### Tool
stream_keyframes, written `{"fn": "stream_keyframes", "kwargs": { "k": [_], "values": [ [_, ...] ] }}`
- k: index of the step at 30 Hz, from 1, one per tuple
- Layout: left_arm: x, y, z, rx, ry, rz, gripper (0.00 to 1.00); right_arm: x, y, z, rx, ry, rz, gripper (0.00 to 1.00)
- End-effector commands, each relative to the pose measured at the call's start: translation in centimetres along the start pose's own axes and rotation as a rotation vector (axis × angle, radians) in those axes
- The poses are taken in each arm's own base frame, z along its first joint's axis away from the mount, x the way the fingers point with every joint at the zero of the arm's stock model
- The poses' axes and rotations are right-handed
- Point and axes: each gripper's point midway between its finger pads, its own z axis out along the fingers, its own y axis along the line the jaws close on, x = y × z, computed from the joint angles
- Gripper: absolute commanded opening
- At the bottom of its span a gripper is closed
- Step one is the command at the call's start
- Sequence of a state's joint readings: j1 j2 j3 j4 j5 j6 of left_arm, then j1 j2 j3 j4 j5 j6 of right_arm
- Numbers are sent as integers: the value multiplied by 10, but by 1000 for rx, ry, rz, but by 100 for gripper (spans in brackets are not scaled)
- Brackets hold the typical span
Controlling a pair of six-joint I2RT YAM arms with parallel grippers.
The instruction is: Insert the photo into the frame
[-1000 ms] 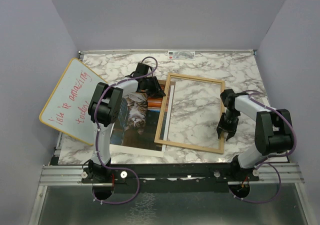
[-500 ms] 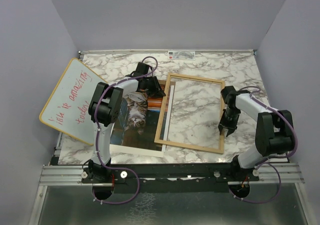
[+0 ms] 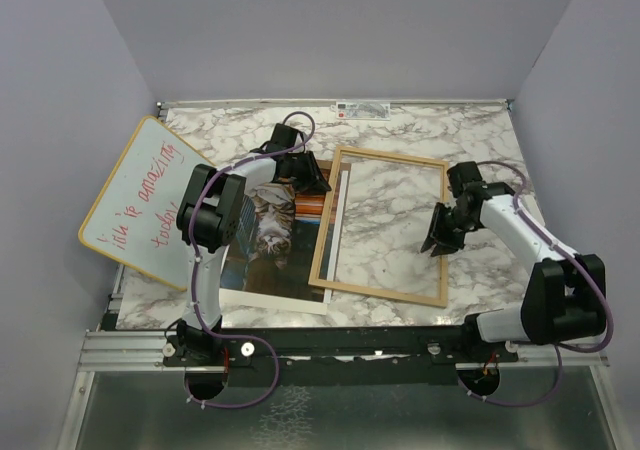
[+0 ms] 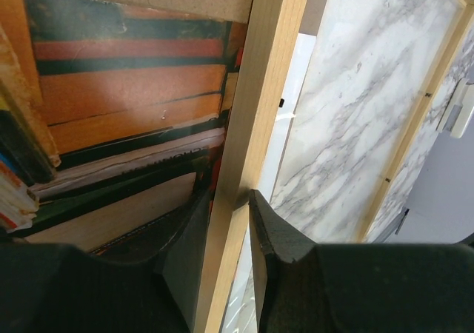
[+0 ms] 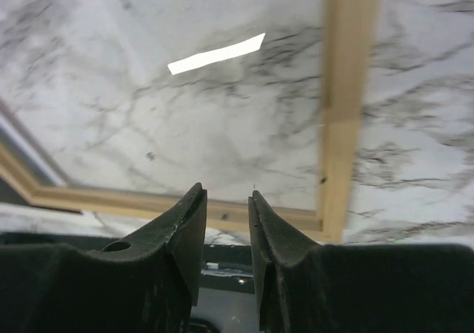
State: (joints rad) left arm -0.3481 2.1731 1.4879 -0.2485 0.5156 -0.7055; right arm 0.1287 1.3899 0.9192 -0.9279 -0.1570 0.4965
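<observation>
A: Top external: how did the frame (image 3: 380, 292) lie?
B: Flat on the counter (image 3: 480, 140), long axis near-to-far, slightly skewed. Left claw (image 4: 228, 197) clamped its left rail; right claw (image 3: 438, 242) hovered by its right rail, slightly apart, empty.
A: The photo (image 3: 268, 232)?
B: Left of it, right edge under that rail, partly hidden by the left arm (image 3: 215, 205).

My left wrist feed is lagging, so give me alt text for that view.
The left pincer grips the light wooden rail of the frame, one finger on each side. The photo, showing stacked books, lies left of the rail; the marble table shows through the pane on the right.
</observation>
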Motion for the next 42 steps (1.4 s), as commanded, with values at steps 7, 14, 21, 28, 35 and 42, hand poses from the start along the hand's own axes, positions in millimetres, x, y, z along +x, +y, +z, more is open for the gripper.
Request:
{"fn": "stream_keyframes", "kwargs": {
  "k": [7, 14, 21, 28, 35, 42],
  "values": [
    [33, 90, 11, -278, 72, -47, 33, 48, 42, 11, -178, 154, -188, 29],
    [38, 96, 12, -296, 77, -49, 33, 73, 25, 30, -88, 245, -214, 28],
    [39, 100, 11, -307, 77, -51, 33, 69, 17, 43, 6, 238, -210, 29],
    [37, 98, 12, -306, 71, -55, 33, 66, 11, 51, 54, 234, -212, 29],
    [35, 97, 12, -306, 67, -57, 33, 59, 10, 54, 72, 208, -217, 29],
    [33, 96, 12, -303, 66, -56, 33, 52, 16, 51, 57, 175, -230, 30]
  ]
}}
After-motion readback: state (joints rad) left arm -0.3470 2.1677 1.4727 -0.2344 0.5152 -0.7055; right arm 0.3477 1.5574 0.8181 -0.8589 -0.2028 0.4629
